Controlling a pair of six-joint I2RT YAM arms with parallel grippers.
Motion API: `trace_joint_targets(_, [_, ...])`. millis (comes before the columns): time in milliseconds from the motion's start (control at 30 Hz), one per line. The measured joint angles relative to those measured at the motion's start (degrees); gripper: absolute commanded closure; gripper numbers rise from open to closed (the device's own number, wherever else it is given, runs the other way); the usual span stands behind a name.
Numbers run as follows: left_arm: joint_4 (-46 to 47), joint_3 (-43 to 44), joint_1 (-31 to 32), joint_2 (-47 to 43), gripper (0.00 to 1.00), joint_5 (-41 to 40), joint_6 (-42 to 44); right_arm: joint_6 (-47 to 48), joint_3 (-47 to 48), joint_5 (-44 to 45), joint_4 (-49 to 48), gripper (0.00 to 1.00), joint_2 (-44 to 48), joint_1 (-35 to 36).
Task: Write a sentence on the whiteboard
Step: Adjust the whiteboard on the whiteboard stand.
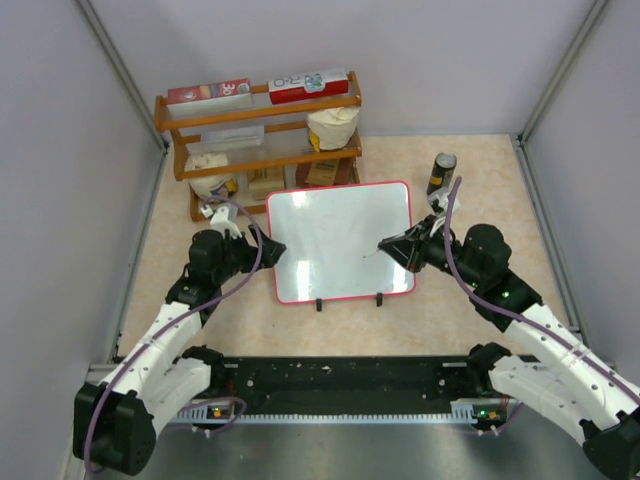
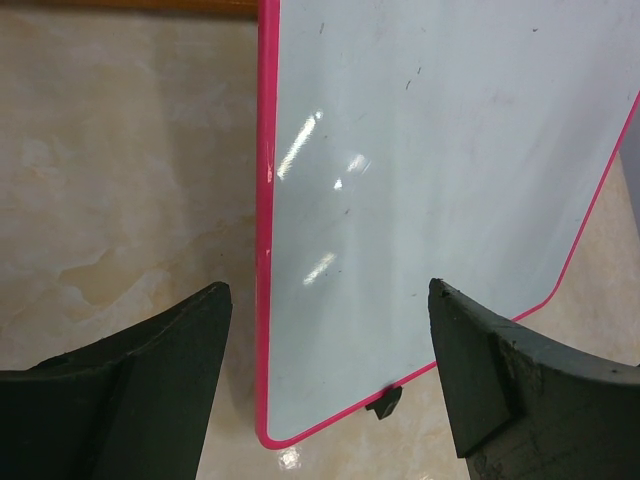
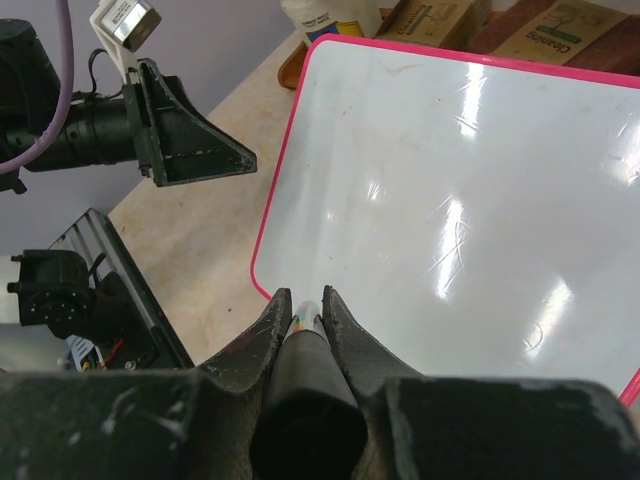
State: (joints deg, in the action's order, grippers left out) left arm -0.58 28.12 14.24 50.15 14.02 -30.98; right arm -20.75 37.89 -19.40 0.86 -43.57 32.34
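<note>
I am looking down on the beige marbled tabletop (image 1: 400, 160); at its far edge stands a brown wooden three-tier rack (image 1: 250, 118) loaded with boxes and pale bags; just in front of the rack, near the middle of the table, lies the glossy white rectangular whiteboard with its thin red-pink frame (image 1: 335, 240), turned a little off square; in my wrist views its surface (image 2: 420, 200) (image 3: 470, 200) shows glare streaks and a few faint grey flecks, too small for me to read.

My two white-and-black arms reach in from the near edge, one to each side of the board; the left gripper (image 1: 270, 250) sits at the board's left edge with its fingers spread wide and gripping nothing; from its own camera (image 2: 328, 290) one finger hangs over bare table and the other over the board, the pink frame running between them; I cannot tell whether either touches.

The right gripper (image 1: 392, 247) is clamped on a dark-barrelled marker pen (image 3: 308, 380), fingers tight around it (image 3: 304, 300), tip aimed at the board's right half; contact I cannot judge.

A dark upright can (image 1: 442, 172) stands beyond the board's far right corner; two small black clip feet (image 1: 319, 304) sit on the near frame.
</note>
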Motion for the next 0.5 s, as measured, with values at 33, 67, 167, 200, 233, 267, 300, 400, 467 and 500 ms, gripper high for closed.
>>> trace_joint_targets(33, [0.00, 0.02, 0.00, 0.00, 0.16, 0.00, 0.09, 0.00, 0.00, 0.00, 0.00, 1.00, 0.02, 0.00])
trace_joint_targets(67, [-0.07, 0.02, 0.00, 0.00, 0.17, 0.00, 0.15, 0.00, 0.00, 0.00, 0.00, 1.00, 0.04, 0.00])
trace_joint_targets(167, [-0.35, 0.11, -0.02, 0.00, 0.17, 0.02, 0.37, 0.00, 0.00, 0.00, 0.00, 1.00, 0.22, 0.00])
trace_joint_targets(200, [-0.42, 0.15, -0.02, 0.00, 0.16, 0.00, 0.46, 0.00, 0.00, 0.02, -0.02, 1.00, 0.35, 0.00])
trace_joint_targets(233, [-0.48, 0.17, -0.02, 0.00, 0.16, 0.00, 0.50, 0.00, 0.00, 0.02, -0.02, 1.00, 0.46, 0.00])
trace_joint_targets(267, [-0.52, 0.20, -0.02, 0.00, 0.17, 0.02, 0.55, 0.00, 0.00, 0.02, -0.02, 1.00, 0.55, 0.00])
trace_joint_targets(300, [-0.63, 0.24, -0.02, 0.00, 0.17, 0.02, 0.63, 0.00, 0.00, 0.02, -0.02, 1.00, 0.59, 0.00])
trace_joint_targets(400, [-0.74, 0.37, -0.02, 0.00, 0.16, 0.00, 0.70, 0.00, 0.00, 0.00, -0.04, 1.00, 0.59, 0.00])
trace_joint_targets(467, [-0.74, 0.39, -0.02, 0.00, 0.16, 0.00, 0.74, 0.00, 0.00, 0.02, -0.04, 1.00, 0.59, 0.00])
trace_joint_targets(500, [-0.79, 0.39, -0.02, 0.00, 0.16, 0.00, 0.76, 0.00, 0.00, 0.00, -0.04, 1.00, 0.59, 0.00])
